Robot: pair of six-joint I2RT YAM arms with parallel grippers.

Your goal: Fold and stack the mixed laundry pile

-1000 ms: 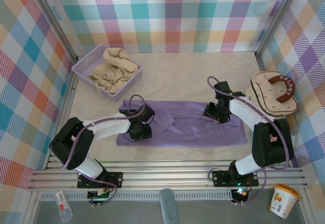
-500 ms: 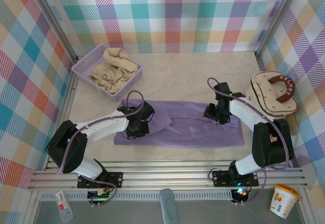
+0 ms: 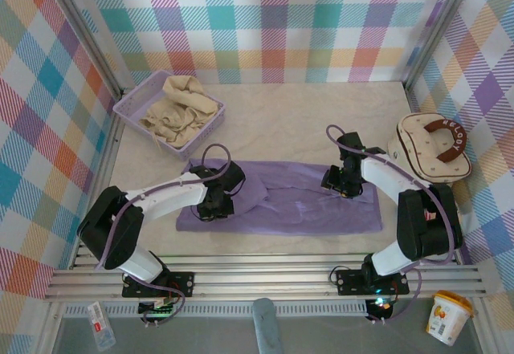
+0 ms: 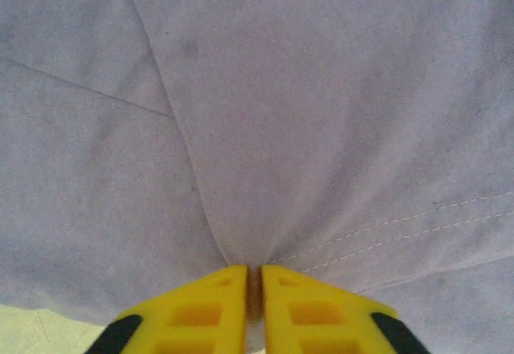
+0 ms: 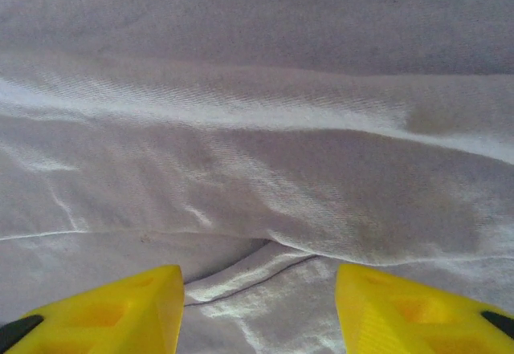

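My left pincer (image 4: 253, 272) grips the lavender T-shirt (image 3: 297, 205); my right pincer (image 5: 257, 274) stands wide over it.

The lavender T-shirt lies spread on the near half of the table (image 3: 305, 113), long from left to right, between my two arms. At its left part my two yellow fingers (image 4: 201, 314) are almost together, with a small fold of the purple cloth caught between them and creases running to that point. My right pincer is low over the right part, its fingers well apart, with a soft ridge of cloth below the gap. The cream shirt (image 3: 178, 109) is crumpled inside the mesh basket (image 3: 127, 107) at the far left, apart from the T-shirt. The padded bag (image 3: 418, 157) sits at the right edge.
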